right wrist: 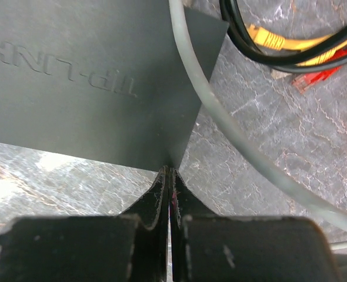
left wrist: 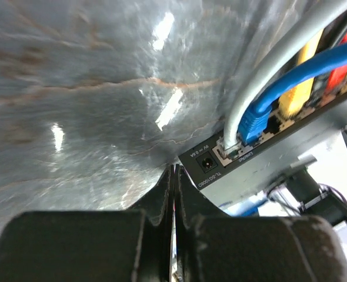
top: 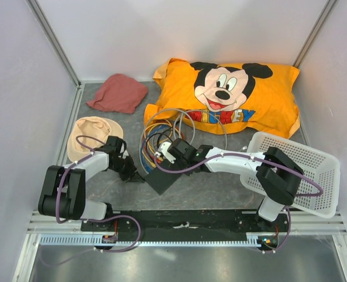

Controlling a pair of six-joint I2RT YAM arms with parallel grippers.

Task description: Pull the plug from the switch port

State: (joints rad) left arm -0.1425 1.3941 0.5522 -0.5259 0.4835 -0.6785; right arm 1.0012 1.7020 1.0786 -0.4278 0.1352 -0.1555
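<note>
The switch (top: pixel 162 179) is a flat black box on the grey table between my two arms. In the left wrist view its port face (left wrist: pixel 262 170) holds a grey plug (left wrist: pixel 227 147) and a blue plug (left wrist: pixel 253 123); yellow and red cables sit in ports further along. My left gripper (left wrist: pixel 174 171) is shut and empty, its tips beside the switch's corner near the power socket; in the top view it (top: pixel 135 175) is at the switch's left. My right gripper (right wrist: pixel 171 170) is shut, its tips against a corner of the switch's top (right wrist: pixel 73 88). A grey cable (right wrist: pixel 220 123) runs past it.
An orange Mickey pillow (top: pixel 232 97) lies at the back, a red cloth (top: pixel 117 93) and a beige hat (top: pixel 91 135) at the left, and a white mesh basket (top: pixel 303 170) at the right. Coiled cables (top: pixel 156 135) lie behind the switch. Loose yellow (right wrist: pixel 273 41) and red (right wrist: pixel 314 76) plugs lie on the table.
</note>
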